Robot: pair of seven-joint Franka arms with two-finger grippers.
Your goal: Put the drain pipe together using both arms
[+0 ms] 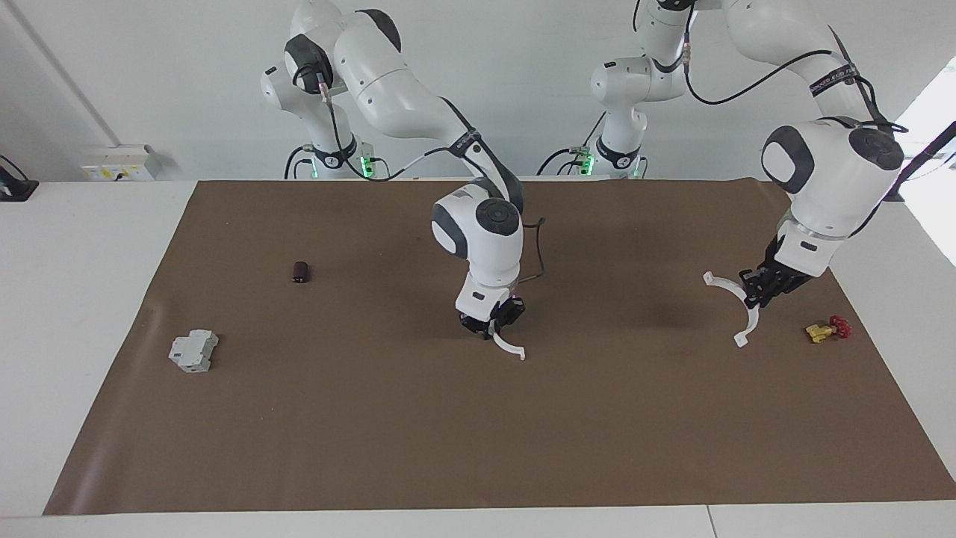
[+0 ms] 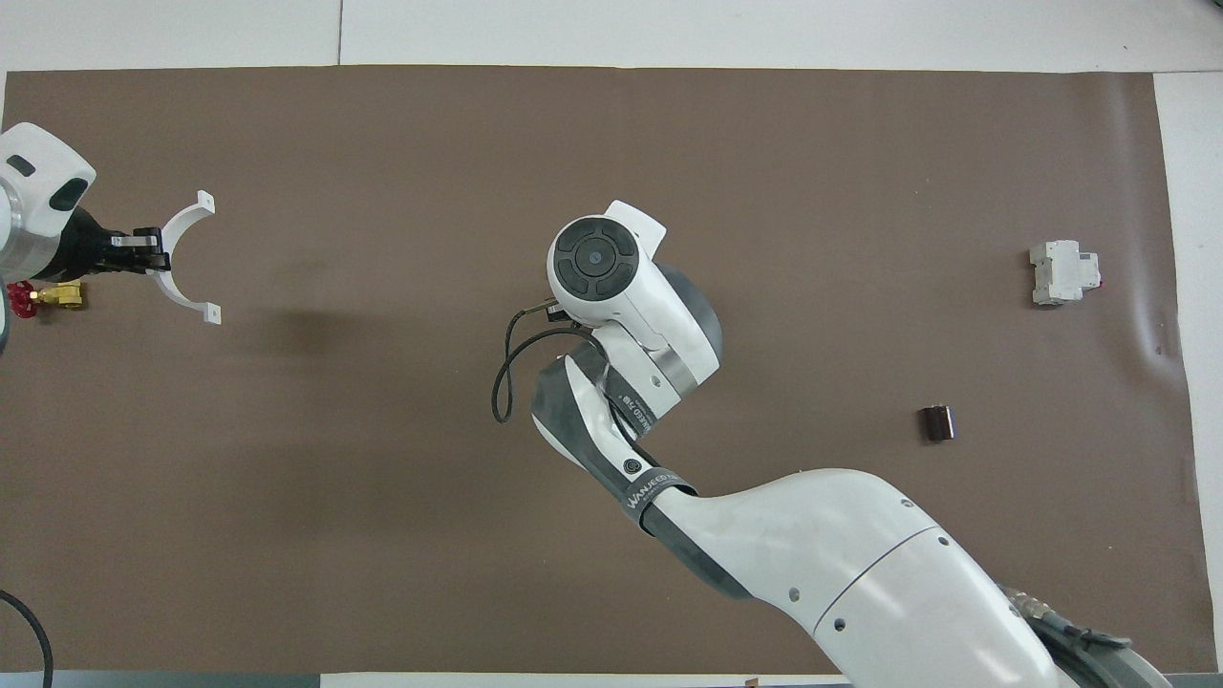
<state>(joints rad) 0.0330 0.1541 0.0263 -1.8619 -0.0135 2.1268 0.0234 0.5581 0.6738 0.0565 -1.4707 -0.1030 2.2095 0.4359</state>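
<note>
The drain pipe is in two separate white half-ring arcs. My left gripper [image 1: 753, 297] is shut on one arc [image 1: 723, 284] and holds it above the mat toward the left arm's end of the table. The gripper [image 2: 158, 256] and its arc [image 2: 178, 292] also show in the overhead view. My right gripper [image 1: 493, 329] is low over the middle of the mat, pointing down, opening to let go of the other arc [image 1: 509, 347], whose free end reaches down to about the mat. In the overhead view the right wrist [image 2: 594, 258] hides that gripper and arc.
A grey boxy block [image 1: 193, 351] [image 2: 1062, 272] and a small dark cylinder [image 1: 301, 272] [image 2: 937, 422] lie toward the right arm's end of the brown mat [image 1: 478, 448]. A small red and yellow part [image 1: 827, 329] [image 2: 43, 298] lies by the left gripper.
</note>
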